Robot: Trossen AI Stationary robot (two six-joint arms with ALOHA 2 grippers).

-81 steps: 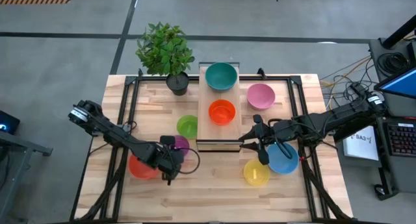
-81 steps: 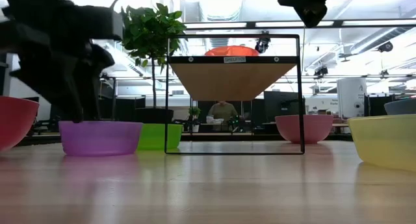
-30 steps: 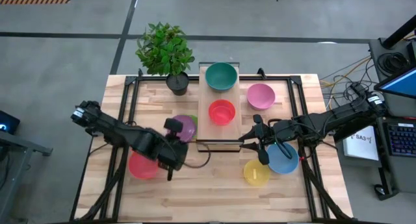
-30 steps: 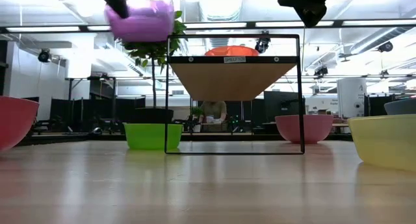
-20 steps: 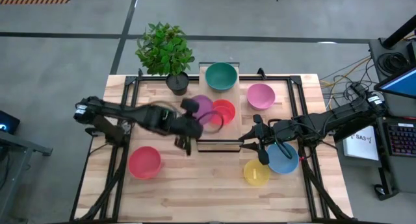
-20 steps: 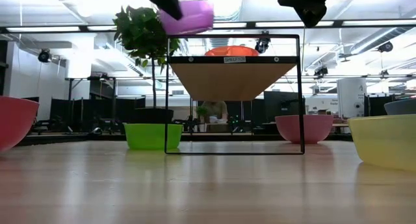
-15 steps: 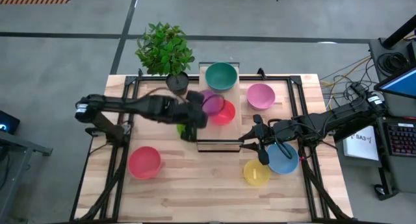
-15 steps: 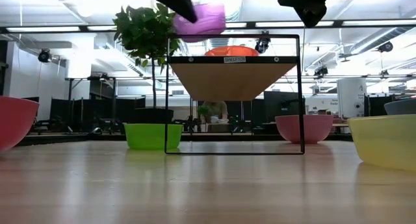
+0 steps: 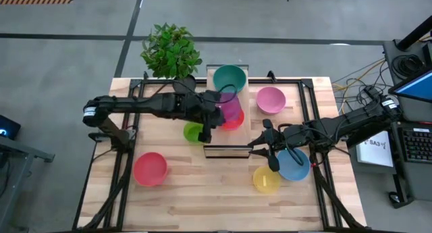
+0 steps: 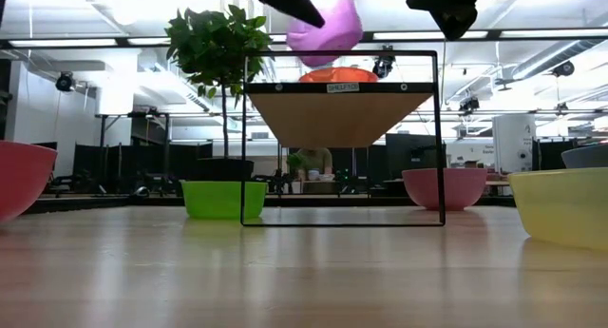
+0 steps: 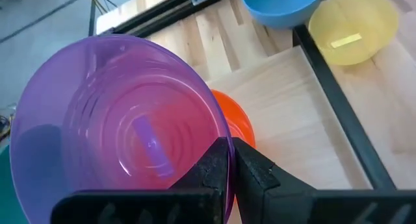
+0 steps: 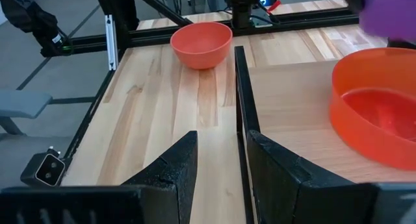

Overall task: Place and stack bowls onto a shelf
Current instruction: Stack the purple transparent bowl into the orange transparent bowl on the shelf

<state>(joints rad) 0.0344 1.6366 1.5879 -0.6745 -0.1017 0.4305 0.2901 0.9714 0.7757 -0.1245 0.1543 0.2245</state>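
My left gripper (image 9: 219, 111) reaches over the shelf (image 9: 226, 141) and is shut on a purple bowl (image 9: 231, 107). The bowl hangs tilted (image 10: 329, 26) just above the orange bowl (image 9: 235, 121), which sits on the shelf board. A teal bowl (image 9: 229, 78) sits at the shelf's far end. On the table stand the green (image 9: 194, 132), red (image 9: 150, 169), pink (image 9: 271, 99), yellow (image 9: 266, 179) and blue (image 9: 295, 166) bowls. My right gripper (image 9: 255, 146) waits open beside the shelf's near right corner, its fingers on either side of the shelf's frame rail (image 12: 239, 87). My left gripper pinches the purple bowl's rim (image 11: 220, 134), with one finger (image 11: 211, 169) inside the bowl and one (image 11: 260, 175) outside. The fingers come from the table's left. The bowl is lifted clear and tilted, above the orange bowl (image 11: 239, 120).
A potted plant (image 9: 171, 52) stands at the far edge, left of the shelf. Dark frame rails (image 9: 128, 152) run along both sides of the tabletop. Bare planks lie along the near edge between the red and yellow bowls.
My left gripper has carried the purple bowl up and toward the table's right and far side, from the table beside the green bowl to above the orange bowl on the shelf. The bowl has tipped further on the way.
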